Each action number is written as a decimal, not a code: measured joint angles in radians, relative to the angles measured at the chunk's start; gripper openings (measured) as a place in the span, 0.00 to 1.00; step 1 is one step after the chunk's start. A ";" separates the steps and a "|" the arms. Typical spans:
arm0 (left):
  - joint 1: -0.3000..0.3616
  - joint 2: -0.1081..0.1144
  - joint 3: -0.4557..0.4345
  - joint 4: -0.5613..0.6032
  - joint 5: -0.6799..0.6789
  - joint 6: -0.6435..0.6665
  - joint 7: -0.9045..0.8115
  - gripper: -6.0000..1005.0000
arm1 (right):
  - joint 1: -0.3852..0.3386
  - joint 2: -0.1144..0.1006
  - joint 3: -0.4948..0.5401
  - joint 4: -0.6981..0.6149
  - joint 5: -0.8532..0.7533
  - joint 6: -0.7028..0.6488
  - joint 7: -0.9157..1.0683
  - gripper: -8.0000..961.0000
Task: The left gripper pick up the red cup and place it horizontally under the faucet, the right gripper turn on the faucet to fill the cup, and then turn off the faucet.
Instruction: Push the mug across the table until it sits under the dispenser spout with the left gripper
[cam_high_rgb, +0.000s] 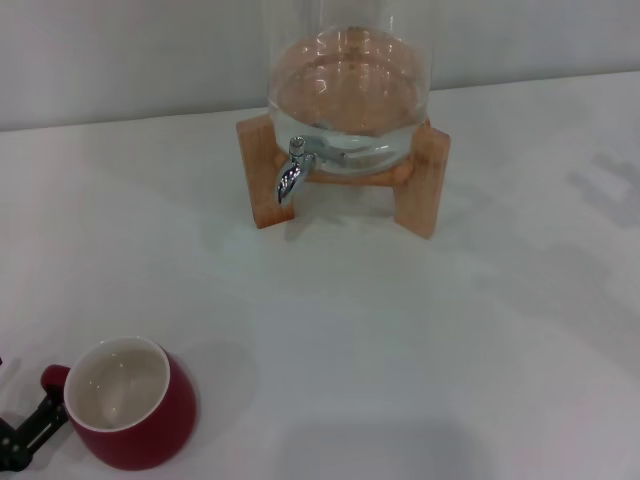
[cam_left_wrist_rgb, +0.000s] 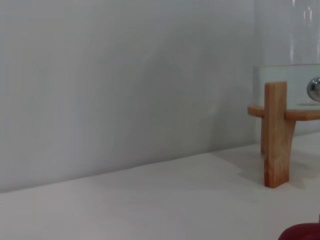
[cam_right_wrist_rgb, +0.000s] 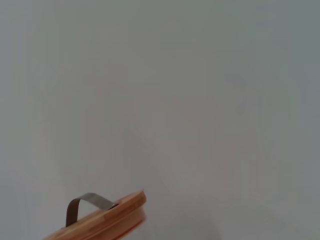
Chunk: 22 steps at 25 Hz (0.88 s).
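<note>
The work surface was a plain white table (cam_high_rgb: 420, 340), meeting a pale wall behind. The red cup (cam_high_rgb: 135, 405) stood upright on it, directly beside the left gripper (cam_high_rgb: 25, 432), its handle toward the fingers. A wooden stand (cam_high_rgb: 420, 180) rested on the table well beyond the gripper, far side, carrying a glass jar (cam_high_rgb: 350, 95). No other item lay on the surface.
</note>
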<state>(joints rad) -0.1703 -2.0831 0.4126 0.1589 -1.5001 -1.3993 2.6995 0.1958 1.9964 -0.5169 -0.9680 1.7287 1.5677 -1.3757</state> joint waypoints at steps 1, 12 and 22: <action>0.000 0.000 0.000 0.000 0.000 0.000 0.011 0.85 | 0.000 0.000 0.000 0.000 0.000 0.000 0.000 0.69; -0.005 0.000 0.000 -0.006 0.003 -0.017 0.013 0.84 | 0.001 0.001 0.000 0.000 0.000 -0.003 0.001 0.69; -0.010 0.001 0.000 -0.004 0.004 -0.018 0.002 0.50 | -0.001 0.002 0.011 0.001 0.000 -0.001 0.001 0.69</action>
<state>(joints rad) -0.1798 -2.0820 0.4126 0.1545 -1.4965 -1.4175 2.7018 0.1952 1.9979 -0.5059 -0.9669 1.7292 1.5672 -1.3743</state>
